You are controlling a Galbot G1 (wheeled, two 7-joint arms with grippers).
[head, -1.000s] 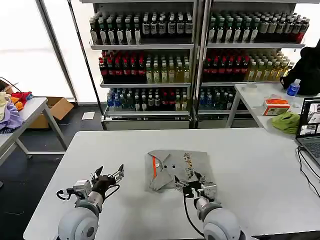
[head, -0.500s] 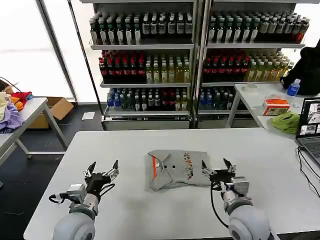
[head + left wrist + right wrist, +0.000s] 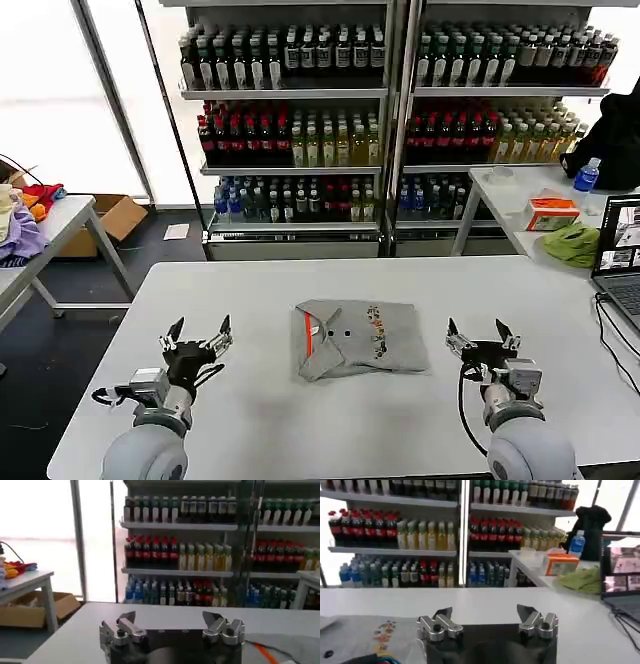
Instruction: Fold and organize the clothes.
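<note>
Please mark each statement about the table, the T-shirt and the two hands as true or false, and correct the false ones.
1. The T-shirt lies folded on the table. True.
2. The right hand grips the T-shirt. False: it is open and apart from the shirt, to its right.
3. The left hand is open. True.
4. The left hand rests on the T-shirt. False: it is to the left of the shirt, with bare table between them.
5. The T-shirt has a red-orange stripe near its left edge. True.
6. Two T-shirts lie on the table. False: there is only one.
</note>
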